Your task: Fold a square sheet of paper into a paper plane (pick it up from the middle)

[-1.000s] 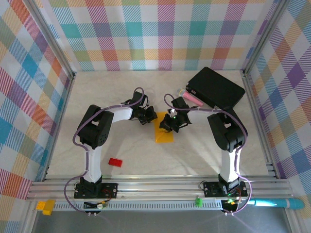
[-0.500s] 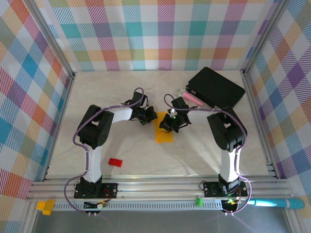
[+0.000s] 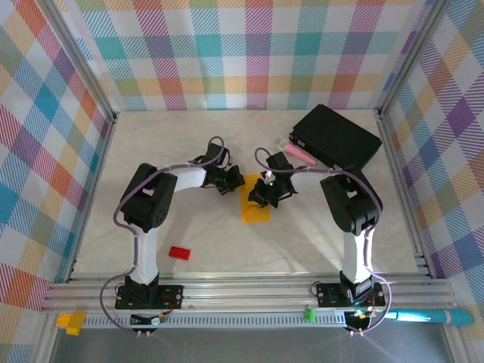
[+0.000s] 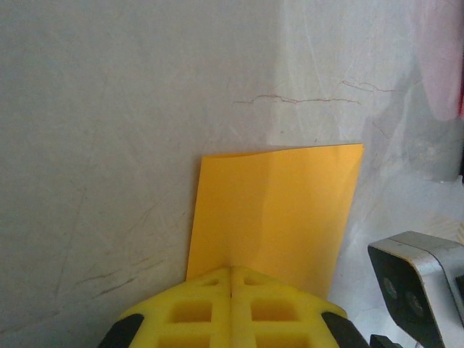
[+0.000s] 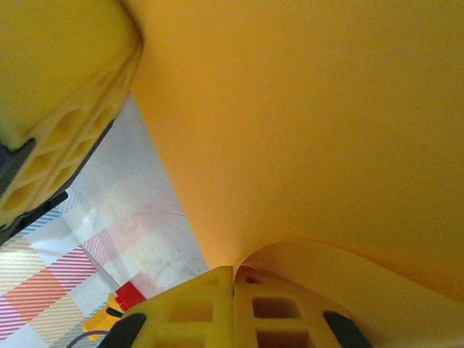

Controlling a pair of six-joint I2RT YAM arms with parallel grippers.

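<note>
while closed, left pincer (image 4: 232, 270) by orange sheet (image 4: 275, 210), right pincer (image 5: 233, 270) on it; box (image 3: 336, 138) apart

The pale table (image 3: 318, 227) bears orange paper (image 3: 255, 209), a red block (image 3: 179, 252), a black box (image 3: 336, 136), a pink stick (image 3: 300, 153)

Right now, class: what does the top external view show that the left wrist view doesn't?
Top external: the red block and the plaid walls. Left wrist: a faint reddish scratch on the table, and a soft crease in the orange paper. Shared: that paper, with the shut left gripper at its edge.
</note>
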